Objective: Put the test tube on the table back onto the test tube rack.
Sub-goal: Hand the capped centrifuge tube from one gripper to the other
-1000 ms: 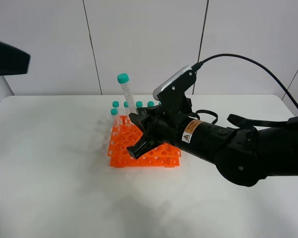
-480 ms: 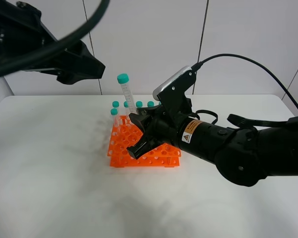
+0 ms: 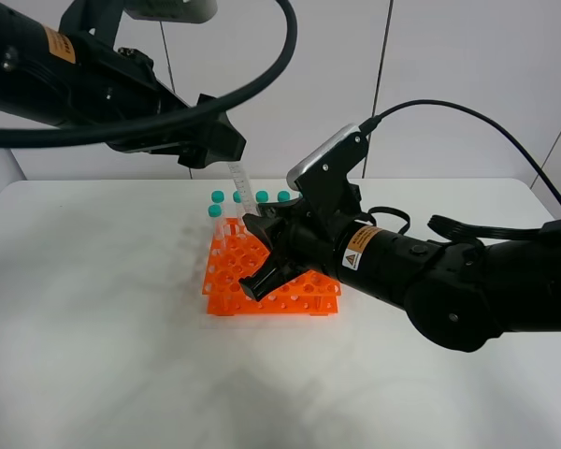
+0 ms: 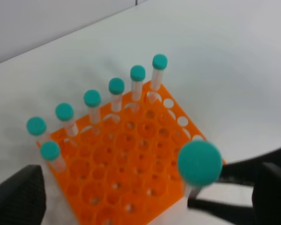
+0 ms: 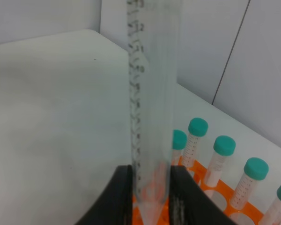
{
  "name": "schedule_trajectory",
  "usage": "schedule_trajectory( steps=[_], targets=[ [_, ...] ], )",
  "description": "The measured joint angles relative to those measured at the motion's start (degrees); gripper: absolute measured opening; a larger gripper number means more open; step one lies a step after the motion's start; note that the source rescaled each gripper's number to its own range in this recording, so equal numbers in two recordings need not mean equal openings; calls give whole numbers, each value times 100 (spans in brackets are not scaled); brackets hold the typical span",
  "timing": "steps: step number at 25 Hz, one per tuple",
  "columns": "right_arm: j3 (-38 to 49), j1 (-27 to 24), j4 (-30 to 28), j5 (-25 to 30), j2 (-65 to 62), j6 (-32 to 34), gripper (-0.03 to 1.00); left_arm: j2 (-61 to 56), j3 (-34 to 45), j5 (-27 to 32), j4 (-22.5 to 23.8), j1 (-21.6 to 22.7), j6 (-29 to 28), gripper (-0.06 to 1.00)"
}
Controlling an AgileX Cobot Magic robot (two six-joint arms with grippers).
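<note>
Tube upright over the rack, second gripper spread wide above it.

High view: the right gripper [image 3: 260, 227], clamped on the tapered foot of the test tube [image 3: 243, 187], holds it tilted above the orange rack [image 3: 226, 281]. The left gripper [image 3: 220, 140] hangs empty at its cap, jaws wide apart. Left wrist: the green cap [image 4: 199, 162] sits between the spread fingers [image 4: 16, 199], with other capped tubes [image 4: 116, 86] lining the rack beyond. Right wrist: fingers [image 5: 118, 197] pinch only the tip. The plastic is probably light, stiff and slick, so it may pivot. The barrel under the cap looks the surer hold.
</note>
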Motion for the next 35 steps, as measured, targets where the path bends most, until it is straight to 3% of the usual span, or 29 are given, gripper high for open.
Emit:
schedule_trajectory(
  steps=[13, 20, 23, 25, 35],
  targets=[
    [0, 0, -1, 0, 0, -2, 0, 413, 0, -252, -53, 0, 0, 97],
    [0, 0, -1, 0, 0, -13, 0, 421, 0, -252, -111, 0, 33, 60],
    [0, 0, -18, 0, 0, -24, 0, 421, 0, -252, -182, 0, 216, 30],
    [0, 0, -23, -18, 0, -24, 0, 421, 0, -252, -205, 0, 264, 5],
    [5, 0, -23, -11, 0, -24, 0, 421, 0, -269, -537, -21, 396, 2]
  ],
)
